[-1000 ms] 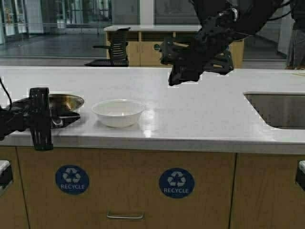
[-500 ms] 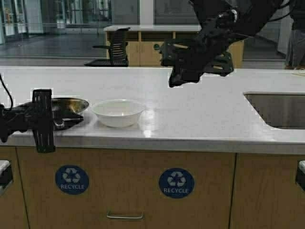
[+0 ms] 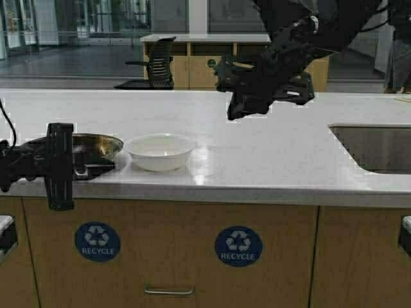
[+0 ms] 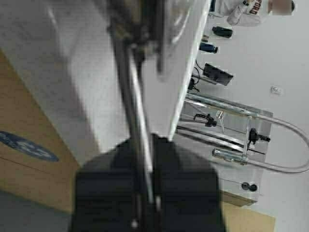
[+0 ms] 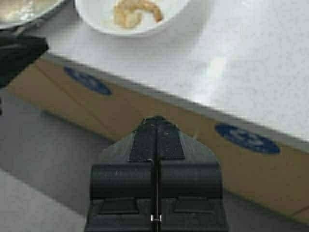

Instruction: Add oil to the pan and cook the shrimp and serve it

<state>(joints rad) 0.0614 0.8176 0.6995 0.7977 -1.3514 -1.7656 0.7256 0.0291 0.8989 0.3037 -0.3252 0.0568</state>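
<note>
The pan [image 3: 96, 144] sits low at the left end of the counter, its rim close to the small white bowl [image 3: 159, 152]. My left gripper [image 3: 83, 165] is shut on the pan's thin metal handle [image 4: 137, 121], which runs between its fingers. In the right wrist view, one pale curved shrimp [image 5: 135, 12] lies in the white bowl [image 5: 96, 19], next to the pan's edge [image 5: 19, 12]. My right gripper [image 3: 239, 108] hangs shut and empty high above the counter, behind and to the right of the bowl. The oil is out of view.
A sink [image 3: 376, 147] is sunk into the counter at the right. The white counter [image 3: 276, 160] runs between the bowl and the sink, its front edge close to the bowl. A person [image 3: 399, 58] stands at the far right, behind the counter.
My left gripper has carried the pan to the right, so its rim now nearly reaches the white bowl. The right arm has hardly moved.
</note>
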